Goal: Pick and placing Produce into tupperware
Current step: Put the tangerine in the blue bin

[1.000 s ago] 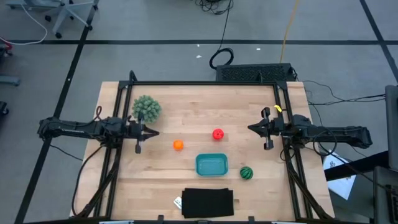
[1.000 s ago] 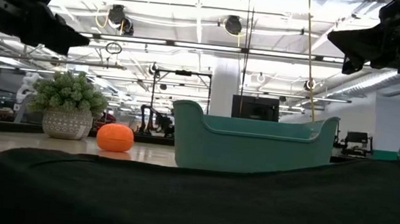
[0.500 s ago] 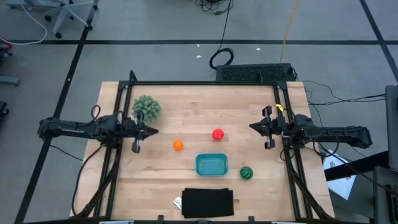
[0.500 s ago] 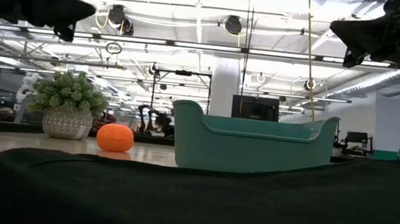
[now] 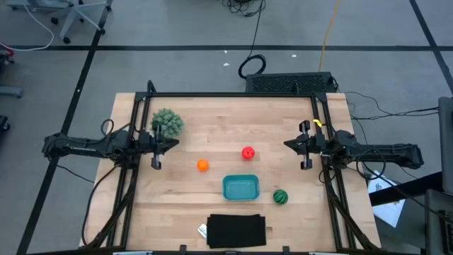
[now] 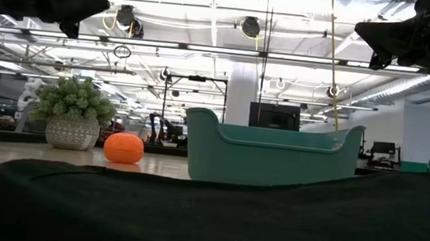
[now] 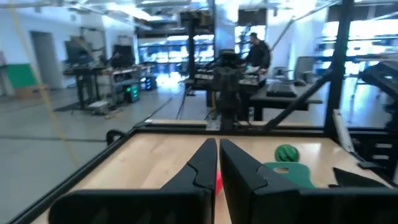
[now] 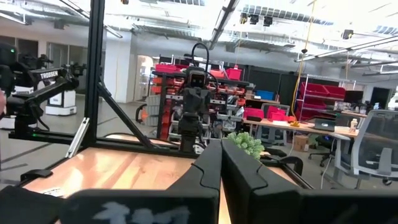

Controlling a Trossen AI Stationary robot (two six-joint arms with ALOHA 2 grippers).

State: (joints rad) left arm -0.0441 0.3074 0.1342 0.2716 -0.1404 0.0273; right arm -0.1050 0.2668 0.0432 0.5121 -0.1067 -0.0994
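The orange piece [image 5: 203,165] [image 6: 124,148], the red piece [image 5: 248,152] and the striped green piece [image 5: 281,197] [image 7: 286,152] each rest on the wooden table. The teal tub [image 5: 241,188] [image 6: 271,151] stands between them, nearer the near edge. My left gripper [image 5: 176,144] [image 7: 217,163] hovers shut above the table's left side, left of the orange piece. My right gripper [image 5: 285,145] [image 8: 221,163] hovers shut at the right side, right of the red piece. Both point level toward the table's middle.
A bushy green plant [image 5: 167,122] [image 6: 73,119] in a pot stands far-left, just beyond my left gripper. A black flat rectangle [image 5: 236,231] lies at the near edge. A black frame [image 5: 233,94] rims the table. The red and orange pieces lie between the grippers.
My left gripper has risen and tipped from slanting downward to level, drawing slightly toward the table's far-left. My right gripper has barely moved. The produce and the tub have stayed put.
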